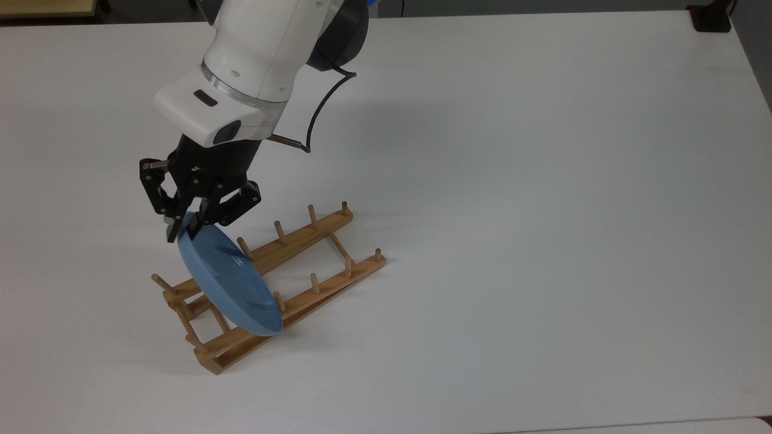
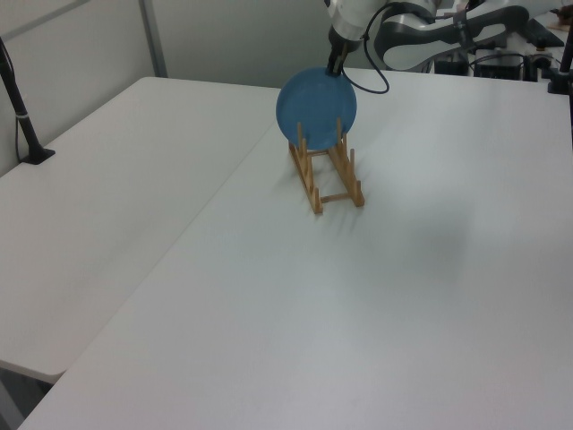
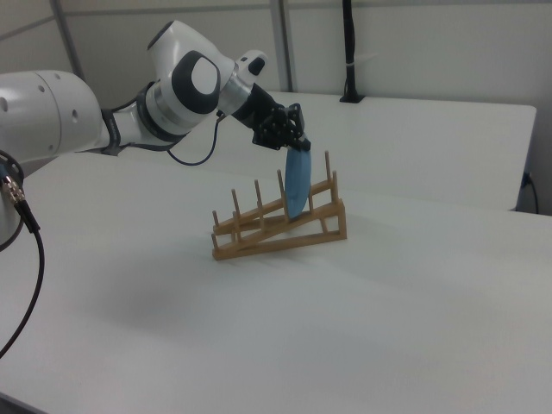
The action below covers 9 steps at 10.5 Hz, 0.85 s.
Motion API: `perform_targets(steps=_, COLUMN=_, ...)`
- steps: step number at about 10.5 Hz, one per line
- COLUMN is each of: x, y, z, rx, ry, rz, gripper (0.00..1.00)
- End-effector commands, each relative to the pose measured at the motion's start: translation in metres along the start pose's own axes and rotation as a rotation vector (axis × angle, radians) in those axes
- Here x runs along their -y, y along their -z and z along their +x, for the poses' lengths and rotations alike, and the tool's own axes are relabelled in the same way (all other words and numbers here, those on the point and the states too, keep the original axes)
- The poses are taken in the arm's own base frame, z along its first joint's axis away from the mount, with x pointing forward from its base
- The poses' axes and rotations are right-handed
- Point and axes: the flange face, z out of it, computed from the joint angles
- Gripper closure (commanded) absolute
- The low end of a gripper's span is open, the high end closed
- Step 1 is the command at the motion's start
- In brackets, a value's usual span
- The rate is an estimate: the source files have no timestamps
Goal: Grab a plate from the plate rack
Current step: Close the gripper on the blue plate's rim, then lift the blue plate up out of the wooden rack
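Observation:
The light-blue plate (image 1: pixel 232 286) stands on edge between the pegs near one end of the wooden plate rack (image 1: pixel 301 241), leaning slightly. My gripper (image 1: pixel 187 232) comes down from above and is shut on the plate's top rim, one finger on each face. In the left view the plate (image 2: pixel 315 103) faces the camera, with the gripper (image 2: pixel 337 64) at its upper edge and the rack (image 2: pixel 336 184) below. In the right view the plate (image 3: pixel 297 185) appears edge-on in the rack (image 3: pixel 276 233), the gripper (image 3: pixel 297 145) pinching its top.
The rack sits on a wide white table (image 1: pixel 543 181). A black cable (image 1: pixel 319 108) loops from the wrist. A black clamp base (image 1: pixel 711 18) stands at the far corner, and a black post (image 2: pixel 22 116) stands on the neighbouring table.

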Motion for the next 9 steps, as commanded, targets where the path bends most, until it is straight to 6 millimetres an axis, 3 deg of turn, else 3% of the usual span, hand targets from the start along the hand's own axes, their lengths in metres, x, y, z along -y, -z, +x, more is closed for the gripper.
perform_targets(steps=1, x=-0.003, y=0.013, z=0.008, rx=-0.035, ry=0.028, rz=-0.04, gripper=1.0)
perform_targets(steps=4, x=-0.017, y=0.039, z=0.013, rx=-0.071, ry=0.005, rz=-0.05, gripper=1.0)
perform_targets(steps=7, x=-0.059, y=0.094, z=0.017, rx=-0.151, ry=-0.128, rz=-0.065, gripper=1.0)
perform_targets(steps=9, x=-0.087, y=0.12, z=0.009, rx=-0.183, ry=-0.332, rz=0.006, gripper=1.0)
